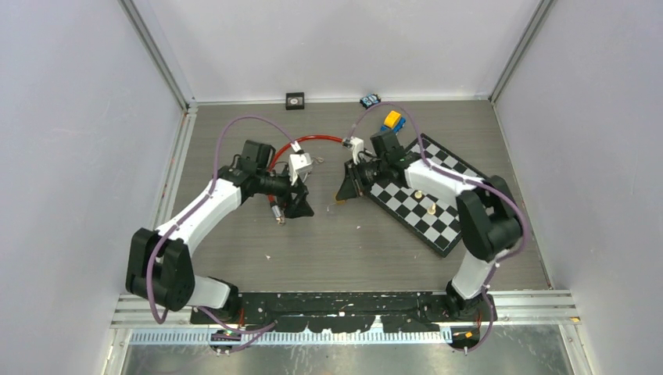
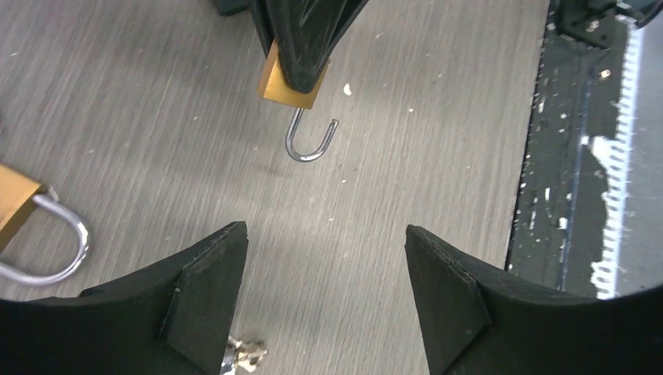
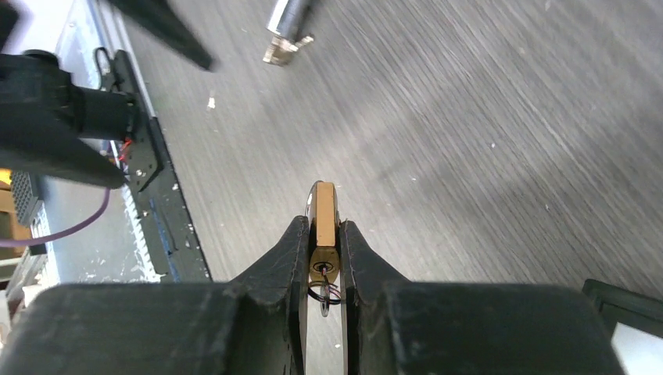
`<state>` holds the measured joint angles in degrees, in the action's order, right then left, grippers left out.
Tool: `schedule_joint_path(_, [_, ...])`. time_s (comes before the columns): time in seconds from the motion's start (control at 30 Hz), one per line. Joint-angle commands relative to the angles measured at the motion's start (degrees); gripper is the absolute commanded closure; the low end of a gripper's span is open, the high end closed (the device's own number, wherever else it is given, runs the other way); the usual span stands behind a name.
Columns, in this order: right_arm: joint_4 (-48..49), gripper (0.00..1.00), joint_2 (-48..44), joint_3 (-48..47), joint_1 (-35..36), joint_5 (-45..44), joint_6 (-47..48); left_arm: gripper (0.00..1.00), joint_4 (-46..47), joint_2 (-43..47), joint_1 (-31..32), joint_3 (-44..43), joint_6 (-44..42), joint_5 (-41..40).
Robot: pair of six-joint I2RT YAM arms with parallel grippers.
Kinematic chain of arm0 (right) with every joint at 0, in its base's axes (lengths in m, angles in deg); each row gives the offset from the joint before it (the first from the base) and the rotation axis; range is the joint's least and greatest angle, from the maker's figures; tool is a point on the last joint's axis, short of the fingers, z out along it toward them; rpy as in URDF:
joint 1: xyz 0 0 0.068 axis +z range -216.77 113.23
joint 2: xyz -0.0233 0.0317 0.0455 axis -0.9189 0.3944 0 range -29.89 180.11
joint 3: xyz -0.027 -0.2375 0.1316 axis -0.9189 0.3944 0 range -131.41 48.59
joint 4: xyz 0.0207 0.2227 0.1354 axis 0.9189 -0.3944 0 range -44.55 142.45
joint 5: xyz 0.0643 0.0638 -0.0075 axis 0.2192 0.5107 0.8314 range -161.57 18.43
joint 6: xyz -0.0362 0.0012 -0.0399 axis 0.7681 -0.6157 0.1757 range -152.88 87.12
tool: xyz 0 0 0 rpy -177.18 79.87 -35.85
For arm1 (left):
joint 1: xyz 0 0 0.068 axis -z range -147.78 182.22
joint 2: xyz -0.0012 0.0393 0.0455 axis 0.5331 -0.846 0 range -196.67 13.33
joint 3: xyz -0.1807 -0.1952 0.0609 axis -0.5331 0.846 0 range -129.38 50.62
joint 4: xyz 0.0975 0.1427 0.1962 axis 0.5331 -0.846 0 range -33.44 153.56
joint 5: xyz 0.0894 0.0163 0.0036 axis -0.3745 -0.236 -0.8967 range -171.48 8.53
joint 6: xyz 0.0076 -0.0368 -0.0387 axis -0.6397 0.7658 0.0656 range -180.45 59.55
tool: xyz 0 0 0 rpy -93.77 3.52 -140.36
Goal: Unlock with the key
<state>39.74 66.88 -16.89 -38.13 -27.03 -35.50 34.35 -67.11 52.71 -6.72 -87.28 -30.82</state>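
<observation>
My right gripper (image 1: 346, 184) is shut on a small brass padlock (image 3: 324, 205), squeezing its body between both fingers above the table. A key with a wire ring (image 3: 323, 275) sits in its keyhole. In the left wrist view the same padlock (image 2: 270, 81) hangs from the right fingers (image 2: 301, 39), and its steel shackle (image 2: 310, 142) is swung open like a hook. My left gripper (image 2: 324, 228) is open and empty, facing the padlock from a short way off; it also shows in the top view (image 1: 300, 206).
A second brass padlock (image 2: 17, 205) with a closed shackle lies on the table left of my left gripper. A small metal piece (image 2: 247, 351) lies by its left finger. A chessboard (image 1: 426, 205) with pieces lies at right. A red cable (image 1: 313, 139) and a yellow-blue toy (image 1: 392, 119) lie behind.
</observation>
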Motion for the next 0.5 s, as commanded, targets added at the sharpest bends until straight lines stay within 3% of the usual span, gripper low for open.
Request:
schedule_joint_path(0.0, [3.11, 0.99, 7.36, -4.05, -0.25, 0.08, -1.54, 0.24, 2.45, 4.17, -0.28, 2.44, -3.01, -6.23])
schedule_joint_path(0.23, [3.20, 0.99, 16.18, -10.65, -0.72, 0.88, -1.93, 0.22, 2.27, 6.00, -0.28, 3.12, -2.85, -5.84])
schedule_joint_path(0.47, [-5.45, 0.92, 25.36, -21.02, -3.56, 5.16, 0.72, 0.16, 3.73, 4.52, -0.28, 2.06, -0.13, -5.98])
